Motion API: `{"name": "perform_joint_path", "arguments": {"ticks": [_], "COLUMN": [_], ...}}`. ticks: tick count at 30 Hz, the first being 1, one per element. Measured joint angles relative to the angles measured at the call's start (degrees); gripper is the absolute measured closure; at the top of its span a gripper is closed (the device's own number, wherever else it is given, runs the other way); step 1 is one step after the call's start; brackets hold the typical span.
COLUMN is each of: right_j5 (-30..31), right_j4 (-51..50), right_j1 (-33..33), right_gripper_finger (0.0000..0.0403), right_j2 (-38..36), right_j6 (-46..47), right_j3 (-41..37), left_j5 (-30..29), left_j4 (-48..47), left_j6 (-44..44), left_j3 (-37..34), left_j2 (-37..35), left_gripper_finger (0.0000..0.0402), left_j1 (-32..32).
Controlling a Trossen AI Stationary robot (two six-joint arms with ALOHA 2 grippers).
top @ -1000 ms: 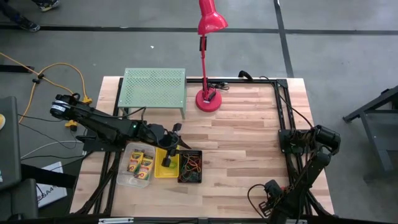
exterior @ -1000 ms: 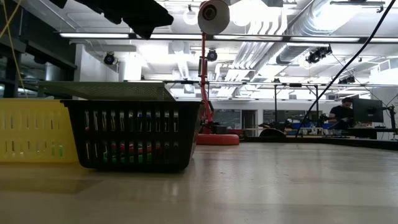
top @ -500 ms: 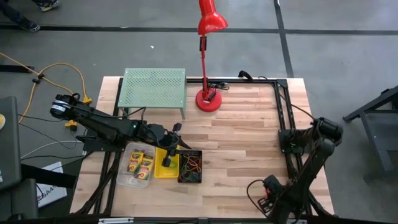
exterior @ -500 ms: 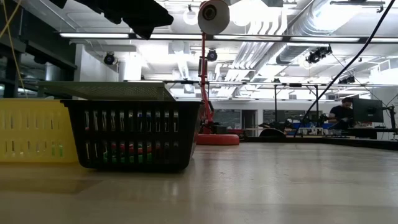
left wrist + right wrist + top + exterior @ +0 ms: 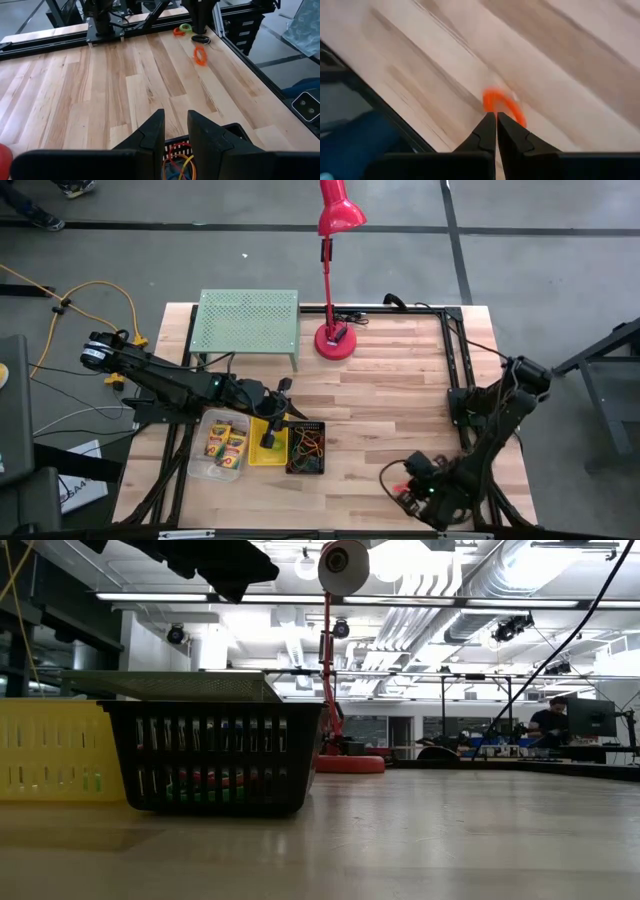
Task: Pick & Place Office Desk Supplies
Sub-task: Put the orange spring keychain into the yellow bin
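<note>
Orange loop (image 5: 504, 105) lies just beyond the right gripper's (image 5: 496, 116) closed, empty-looking jaws.

Standing at the table's (image 5: 400, 395) far edge: a red lamp (image 5: 335, 275) beside a green rack (image 5: 247, 325); lying on the floor, a yellow cable (image 5: 95, 295).

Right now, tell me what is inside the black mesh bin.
The black mesh bin holds a tangle of coloured loops, orange, yellow and red. The mesh walls in the low view and the left gripper in the left wrist view cover the rest, so a count is impossible.
</note>
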Motion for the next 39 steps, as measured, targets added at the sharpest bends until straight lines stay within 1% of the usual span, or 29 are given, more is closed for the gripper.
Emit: {"name": "perform_joint_path", "arguments": {"ticks": [2,4,8,13,19,39], "right_j5": [2.3,3.3,2.6,1.1,0.2,0.1], "right_j4": [2.5,4.9,7.6,8.0,8.0,8.0], "right_j1": [-2.0,-4.1,-7.4,-9.3,-10.1,-10.0], "right_gripper_finger": [0.04,0.04,0.04,0.0399,0.0399,0.0399], "right_j2": [0.0,0.0,0.0,0.0,0.0,0.0], "right_j6": [-4.7,-9.0,-15.7,-19.7,-21.2,-21.3], "right_j3": [0.0,0.0,0.0,0.0,0.0,0.0], "left_j5": [0.0,0.0,0.0,0.0,0.0,0.0], "left_j4": [0.0,0.0,0.0,-0.5,-0.5,-0.6], "left_j6": [0.0,0.0,0.0,0.0,0.0,0.0], "left_j3": [0.0,0.0,0.0,0.0,0.0,0.0], "left_j2": [0.0,0.0,0.0,0.0,0.0,0.0], "left_gripper_finger": [0.0323,0.0323,0.0323,0.0323,0.0323,0.0323], "left_j1": [0.0,0.0,0.0,0.0,0.0,0.0]}}
